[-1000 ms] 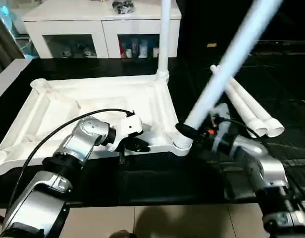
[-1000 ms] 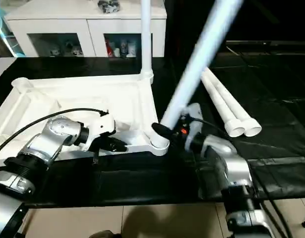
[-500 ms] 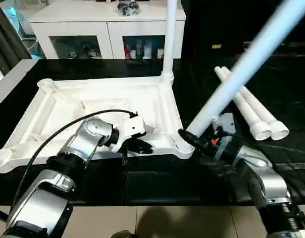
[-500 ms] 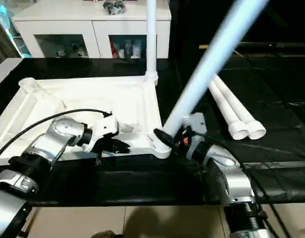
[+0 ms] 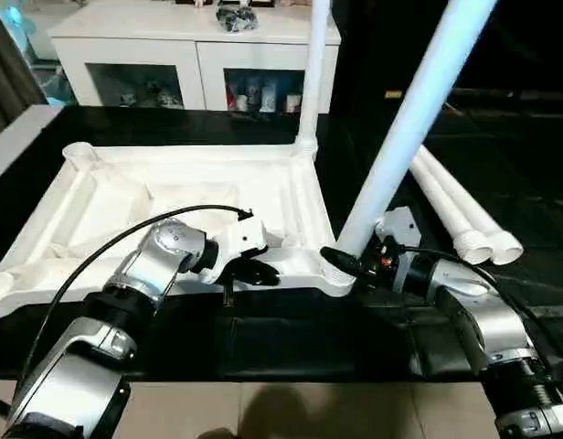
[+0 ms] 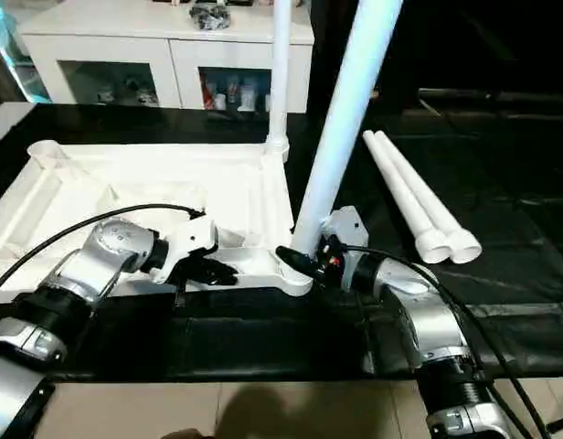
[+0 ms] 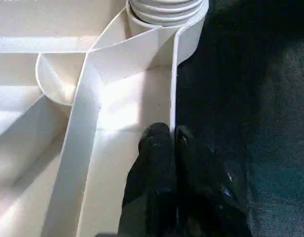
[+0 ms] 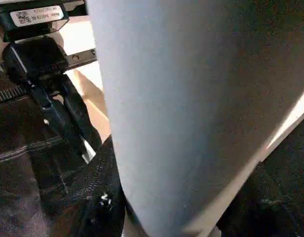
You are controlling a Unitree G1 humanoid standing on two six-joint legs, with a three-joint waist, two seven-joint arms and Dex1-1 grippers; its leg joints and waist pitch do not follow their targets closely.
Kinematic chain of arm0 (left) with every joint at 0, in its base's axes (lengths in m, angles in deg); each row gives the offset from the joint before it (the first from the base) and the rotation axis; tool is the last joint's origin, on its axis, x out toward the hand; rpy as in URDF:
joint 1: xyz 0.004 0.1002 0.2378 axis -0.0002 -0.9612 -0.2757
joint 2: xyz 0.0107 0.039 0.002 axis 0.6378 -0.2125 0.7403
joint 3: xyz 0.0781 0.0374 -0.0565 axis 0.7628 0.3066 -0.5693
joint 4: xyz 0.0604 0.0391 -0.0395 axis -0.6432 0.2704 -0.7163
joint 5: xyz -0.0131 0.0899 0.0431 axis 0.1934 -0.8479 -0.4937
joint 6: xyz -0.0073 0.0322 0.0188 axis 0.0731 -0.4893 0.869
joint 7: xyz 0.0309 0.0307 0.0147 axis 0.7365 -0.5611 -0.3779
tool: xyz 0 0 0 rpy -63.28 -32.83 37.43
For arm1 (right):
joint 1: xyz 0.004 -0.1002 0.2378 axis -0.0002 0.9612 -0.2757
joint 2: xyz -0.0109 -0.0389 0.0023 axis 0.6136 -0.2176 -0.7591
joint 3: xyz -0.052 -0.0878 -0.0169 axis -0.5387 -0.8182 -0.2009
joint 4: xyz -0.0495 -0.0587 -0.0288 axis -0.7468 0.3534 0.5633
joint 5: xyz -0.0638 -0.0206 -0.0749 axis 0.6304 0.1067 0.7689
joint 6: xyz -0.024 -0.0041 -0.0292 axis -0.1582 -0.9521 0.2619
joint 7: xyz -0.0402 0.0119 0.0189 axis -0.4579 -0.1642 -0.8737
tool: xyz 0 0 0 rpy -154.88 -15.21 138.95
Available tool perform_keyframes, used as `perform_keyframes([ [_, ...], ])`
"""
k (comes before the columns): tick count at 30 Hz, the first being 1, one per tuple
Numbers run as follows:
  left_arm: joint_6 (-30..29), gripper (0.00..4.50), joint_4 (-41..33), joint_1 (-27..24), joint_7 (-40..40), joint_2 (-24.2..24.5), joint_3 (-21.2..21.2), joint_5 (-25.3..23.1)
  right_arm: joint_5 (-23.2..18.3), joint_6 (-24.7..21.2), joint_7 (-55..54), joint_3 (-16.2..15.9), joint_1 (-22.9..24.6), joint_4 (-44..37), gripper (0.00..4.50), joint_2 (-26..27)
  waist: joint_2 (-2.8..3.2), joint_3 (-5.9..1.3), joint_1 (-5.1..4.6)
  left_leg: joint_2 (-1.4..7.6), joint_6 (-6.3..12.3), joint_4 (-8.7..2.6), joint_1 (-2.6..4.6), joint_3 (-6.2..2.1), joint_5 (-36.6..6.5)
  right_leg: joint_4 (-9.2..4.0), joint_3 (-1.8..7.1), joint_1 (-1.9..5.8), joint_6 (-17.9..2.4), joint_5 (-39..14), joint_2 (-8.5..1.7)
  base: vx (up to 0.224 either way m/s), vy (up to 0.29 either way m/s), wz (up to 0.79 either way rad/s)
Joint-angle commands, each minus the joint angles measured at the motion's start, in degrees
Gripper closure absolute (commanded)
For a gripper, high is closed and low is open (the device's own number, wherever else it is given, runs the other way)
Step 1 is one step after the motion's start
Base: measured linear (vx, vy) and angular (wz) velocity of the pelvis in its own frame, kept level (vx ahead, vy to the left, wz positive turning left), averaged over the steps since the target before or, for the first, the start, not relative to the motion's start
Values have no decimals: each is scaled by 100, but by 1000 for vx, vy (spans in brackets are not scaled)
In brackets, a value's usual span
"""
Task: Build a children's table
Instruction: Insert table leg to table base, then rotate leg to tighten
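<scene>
Fingers of the left gripper [image 7: 172, 148] were pressed together on the thin near rim of the tabletop [image 5: 108, 197], one finger inside the wall and one outside, as the left wrist view showed. That white tabletop lay upside down on the black surface [image 5: 291, 334], its ribbed underside facing up, with an open round socket [image 5: 76, 154] at its far left corner. Behind it stood a white cabinet [image 5: 190, 55] with glass doors. At the far right corner of the tabletop, one leg [image 5: 313, 73] stood upright in its socket. Further right, the right gripper [image 5: 347, 265] was closed around the base of a second leg [image 5: 409, 128], which leaned a little to the right above the near right corner socket [image 5: 334, 274]; whether its end sat fully in that socket was hard to judge, since the black fingers covered the joint. On the black surface to the right, well apart from the tabletop, two more legs [image 5: 460, 215] lay side by side, touching along their length.
</scene>
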Motion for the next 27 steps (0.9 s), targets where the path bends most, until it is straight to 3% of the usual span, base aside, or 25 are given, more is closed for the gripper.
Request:
perform_keyframes([
  [1,-73,450,-163,-4,-224,95,-197,28,198,-218,320,-419,255,401,257,11,-14,-316,-1,468,-154,-526,199,-283,-2484,-511,355,131,-991,-2420,-537,0,0,0],
  [7,0,450,-268,-5,-41,75,-84,26,56,-99,311,-316,178,513,257,209,68,-308,-14,453,-220,-546,201,-287,-2651,-524,356,149,-1078,-2247,-524,0,0,0],
  [8,48,450,-304,-1,38,73,-33,19,25,-76,328,-321,203,468,257,243,120,-314,-3,452,-240,-545,207,-296,-2684,-515,356,155,-1095,-2200,-524,0,0,0],
  [9,89,450,-319,5,97,72,4,15,-9,-76,380,-333,225,429,257,257,98,-311,-9,453,-239,-550,205,-291,-2700,-523,355,155,-1100,-2187,-517,0,0,0],
  [10,126,450,-328,14,167,73,44,10,-20,-71,432,-359,242,396,257,257,152,-316,2,452,-252,-547,210,-301,-2725,-512,355,158,-1114,-2165,-522,0,0,0],
  [13,234,450,-378,44,433,111,195,-27,-29,-87,683,-505,304,266,257,207,148,-326,-5,450,-214,-555,200,-290,-2723,-495,350,188,-1172,-1955,-503,0,0,0],
  [15,276,450,-382,70,522,132,268,-73,12,-77,821,-613,344,200,257,150,194,-329,25,452,-144,-550,194,-280,-2580,-492,352,203,-1199,-1891,-511,0,0,0],
  [18,501,450,-263,202,767,147,493,-229,22,-94,1267,-870,398,94,257,38,171,-283,29,446,-86,-564,195,-268,-2578,-524,351,201,-1173,-2081,-512,0,0,0],
  [21,600,450,-125,297,813,139,542,-296,34,-103,1434,-964,405,47,257,-19,166,-265,40,460,-130,-579,254,-293,-2728,-571,360,199,-1053,-2623,-537,0,0,0],
  [27,738,450,260,524,749,68,527,-388,110,-94,1649,-1032,310,53,257,-77,150,-277,94,472,-133,-587,259,-290,-2650,-545,369,200,-1097,-2468,-537,0,0,0],
])
